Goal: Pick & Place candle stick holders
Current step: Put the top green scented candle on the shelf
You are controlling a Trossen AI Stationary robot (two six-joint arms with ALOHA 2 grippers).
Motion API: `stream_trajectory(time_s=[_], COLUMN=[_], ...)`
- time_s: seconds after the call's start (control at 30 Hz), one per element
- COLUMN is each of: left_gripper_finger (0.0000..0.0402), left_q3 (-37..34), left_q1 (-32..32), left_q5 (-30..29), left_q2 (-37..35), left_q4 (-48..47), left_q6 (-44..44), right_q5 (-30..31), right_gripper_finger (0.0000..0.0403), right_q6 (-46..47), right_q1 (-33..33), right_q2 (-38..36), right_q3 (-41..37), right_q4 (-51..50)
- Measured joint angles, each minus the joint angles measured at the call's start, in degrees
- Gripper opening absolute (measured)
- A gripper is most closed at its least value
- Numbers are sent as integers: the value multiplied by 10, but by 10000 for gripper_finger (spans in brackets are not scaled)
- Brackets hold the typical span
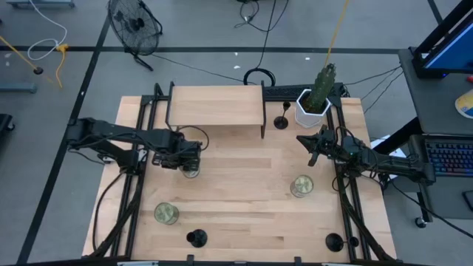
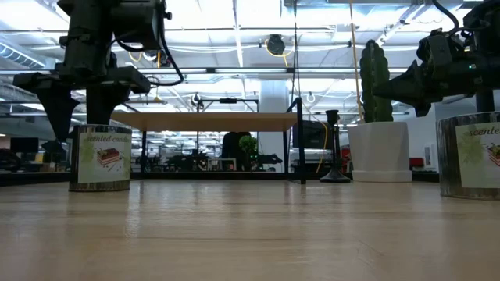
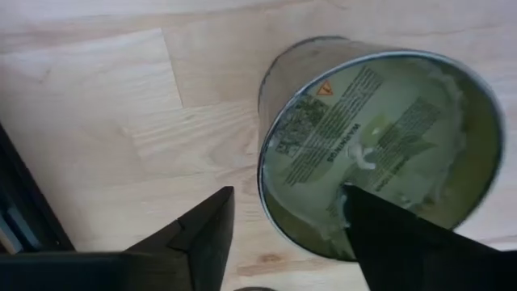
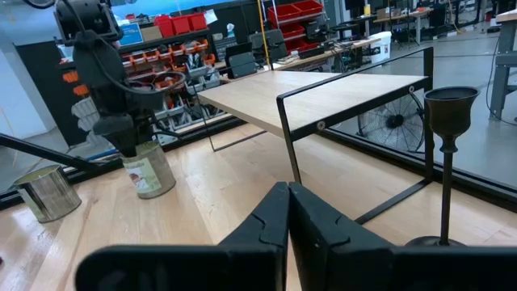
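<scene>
Where the high view looks down, the left gripper (image 1: 191,164) hangs over a candle jar (image 1: 191,171), well apart from the candle stick holders: one (image 1: 281,121) beside the white planter (image 1: 309,111), two (image 1: 196,238) (image 1: 334,241) at the table's near edge. In the left wrist view its fingers (image 3: 202,234) are spread, one over the jar's rim (image 3: 380,153). In the right wrist view the right gripper (image 4: 288,212) is closed and empty, with a holder (image 4: 447,162) just ahead, untouched
</scene>
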Motion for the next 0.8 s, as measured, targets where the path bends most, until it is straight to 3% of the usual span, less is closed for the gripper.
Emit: stream_trajectory(time_s=[0.5, 0.8], left_gripper_finger=[12, 5], left_q3=[-3, -4], left_q1=[0, 1], left_q5=[-30, -32], left_q2=[-1, -1], left_q4=[2, 2], left_q6=[-2, 17], right_q5=[0, 0], right_gripper_finger=[4, 4], right_q6=[0, 0], right_q1=[0, 0], right_q2=[0, 0], right_q3=[0, 0], right_q4=[-3, -3])
